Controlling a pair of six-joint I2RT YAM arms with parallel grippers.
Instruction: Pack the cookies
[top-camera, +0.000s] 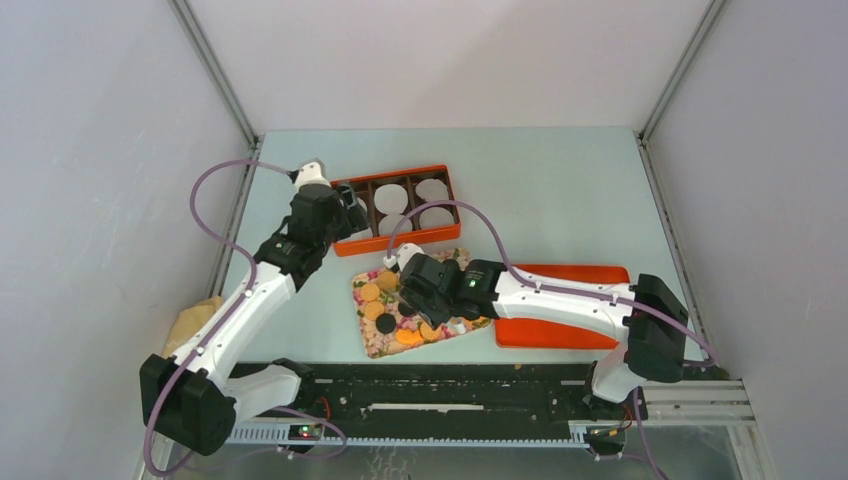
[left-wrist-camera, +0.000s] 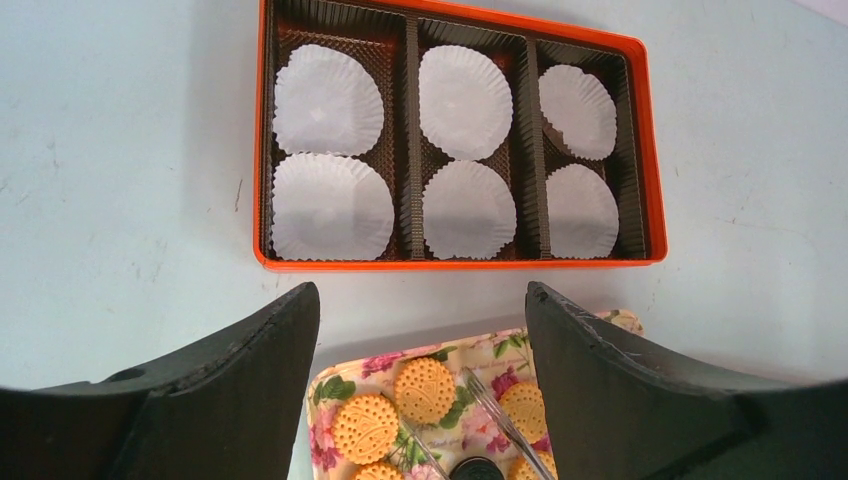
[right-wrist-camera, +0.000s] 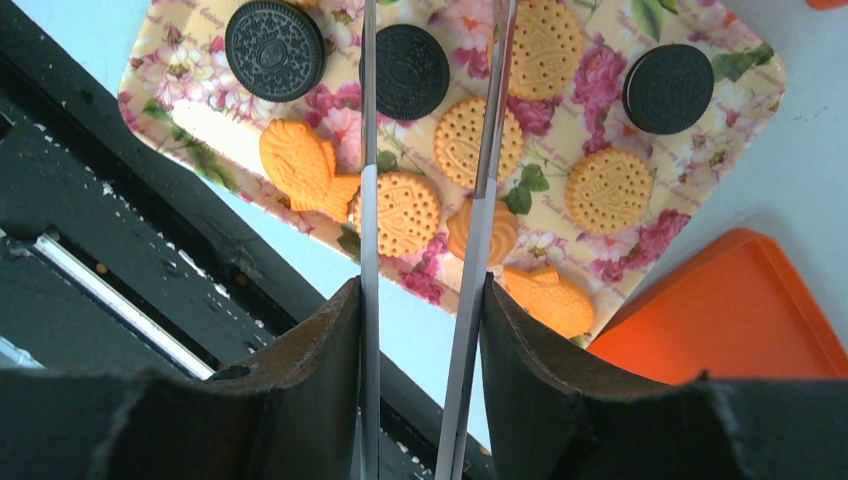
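Cookies (top-camera: 372, 293) on tray (top-camera: 372, 346), tongs (right-wrist-camera: 368, 200) over them, box (top-camera: 400, 244) of liners (top-camera: 391, 197) behind, lid (top-camera: 545, 335) right

My left arm (top-camera: 248, 305) and right arm (top-camera: 565, 300) are smooth white shells linked by chunky black joint housings, with a mauve cable (top-camera: 200, 195) looping along each. A small green light (top-camera: 470, 283) glows near my right wrist. My left gripper (left-wrist-camera: 420, 290) and right gripper (right-wrist-camera: 420, 285) have matte black fingers with rough, worn edges.

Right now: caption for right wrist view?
Right gripper holds slim metal tongs over golden and black cookies on floral rectangular tray.
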